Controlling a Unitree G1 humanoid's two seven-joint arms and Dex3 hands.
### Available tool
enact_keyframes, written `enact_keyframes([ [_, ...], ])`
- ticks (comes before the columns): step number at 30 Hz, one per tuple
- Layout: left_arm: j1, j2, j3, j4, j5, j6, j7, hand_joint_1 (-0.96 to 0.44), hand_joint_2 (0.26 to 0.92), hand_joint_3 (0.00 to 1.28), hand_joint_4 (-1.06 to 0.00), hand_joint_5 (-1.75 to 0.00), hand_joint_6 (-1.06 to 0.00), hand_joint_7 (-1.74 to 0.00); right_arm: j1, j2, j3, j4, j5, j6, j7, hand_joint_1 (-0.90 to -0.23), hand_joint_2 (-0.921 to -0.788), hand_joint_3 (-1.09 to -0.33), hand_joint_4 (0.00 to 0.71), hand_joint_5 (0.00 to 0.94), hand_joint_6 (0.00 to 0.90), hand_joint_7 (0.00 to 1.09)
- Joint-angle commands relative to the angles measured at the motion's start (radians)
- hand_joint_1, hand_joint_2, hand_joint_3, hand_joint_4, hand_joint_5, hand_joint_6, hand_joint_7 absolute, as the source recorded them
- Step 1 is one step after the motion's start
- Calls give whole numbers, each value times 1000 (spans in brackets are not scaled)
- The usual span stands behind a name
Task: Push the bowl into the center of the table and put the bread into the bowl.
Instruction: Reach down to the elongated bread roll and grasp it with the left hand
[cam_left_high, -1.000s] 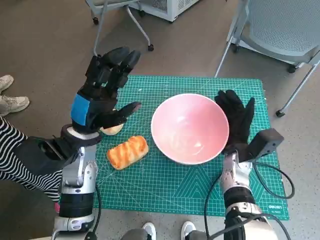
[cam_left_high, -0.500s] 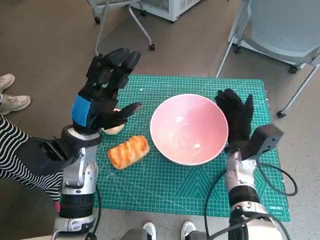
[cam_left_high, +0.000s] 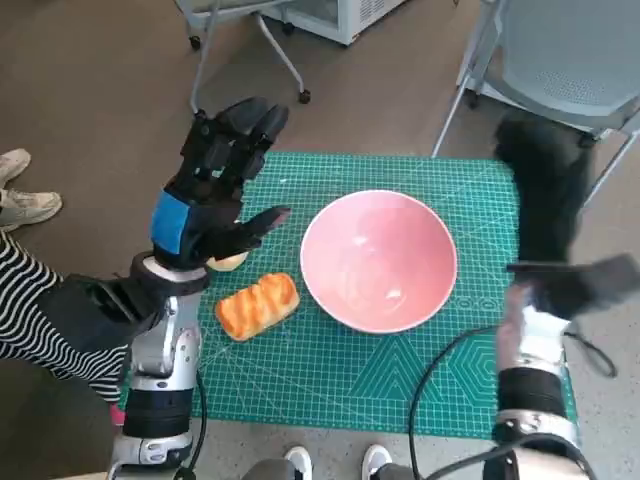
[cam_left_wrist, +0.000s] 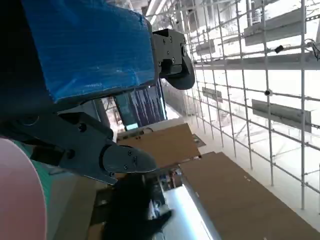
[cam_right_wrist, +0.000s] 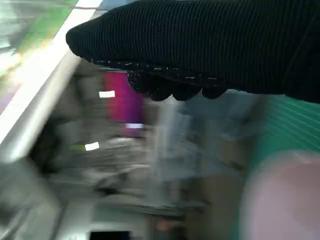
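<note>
A pink bowl (cam_left_high: 379, 260) stands near the middle of the green cutting mat (cam_left_high: 340, 370). A striped orange bread roll (cam_left_high: 256, 305) lies on the mat just left of the bowl. My left hand (cam_left_high: 213, 185) is raised above the mat's left part, fingers spread, holding nothing. A pale round thing (cam_left_high: 229, 262) shows under its thumb. My right hand (cam_left_high: 545, 190), in the black glove, is a motion-blurred shape lifted off to the right of the bowl, touching nothing I can see. The bowl's pink rim (cam_right_wrist: 280, 200) shows blurred in the right wrist view, and the bowl's edge (cam_left_wrist: 17, 200) in the left wrist view.
Chair legs on castors (cam_left_high: 245, 50) stand beyond the mat's far left; a grey mesh chair (cam_left_high: 560, 50) at the far right. A person's striped sleeve (cam_left_high: 30, 300) and shoes (cam_left_high: 25, 195) are on the left. Feet (cam_left_high: 335, 462) show at the near edge.
My right hand has left the bowl's right side and swung up and away to the right, blurring. The bowl, the bread and my left hand have hardly shifted.
</note>
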Motion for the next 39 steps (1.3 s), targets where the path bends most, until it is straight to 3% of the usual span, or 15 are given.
enact_keyframes([
  [1,-66,-13,-30,-11,5,29,-5,-193,917,228,-174,-151,1,-723,118,-16,65,-288,12,136,31,-705,-921,-744,153,2,74,474],
  [3,-82,-13,-36,-20,9,38,-3,-187,900,266,-160,-174,1,-718,136,-21,78,-385,9,171,25,-716,-921,-733,155,4,66,479],
  [5,-95,-12,-39,-24,14,42,-2,-179,824,416,-87,-311,1,-722,143,-20,85,-444,7,197,18,-730,-921,-717,171,11,73,492],
  [11,-129,0,-43,-22,37,29,-4,-168,714,625,-8,-469,1,-738,145,-17,104,-535,-21,237,2,-745,-921,-694,204,24,102,519],
  [17,-147,19,-35,-5,56,-6,-18,-165,663,709,0,-495,1,-755,135,-19,111,-535,-43,233,-2,-737,-921,-691,217,27,106,527],
  [25,-152,101,-7,21,98,-70,-41,-178,646,721,1,-497,1,-748,133,-14,114,-511,-64,214,-4,-729,-921,-693,226,26,103,532],
  [28,-138,187,1,-23,174,-51,-40,-184,641,669,0,-488,1,-693,132,-14,117,-507,-71,213,-8,-725,-921,-694,226,25,100,532],
  [33,-90,430,14,-198,289,176,-125,-202,656,440,-49,-354,-8,-675,129,-17,116,-499,-72,209,-12,-725,-921,-696,227,23,98,535],
  [37,-64,556,7,-292,311,318,-206,-226,709,159,-143,-106,-148,-460,127,-18,114,-495,-69,208,-13,-726,-921,-696,229,22,99,537],
  [39,-48,604,0,-324,318,361,-242,-201,716,93,-152,-55,-208,-368,127,-17,114,-494,-67,207,-14,-726,-921,-696,229,21,99,538],
])
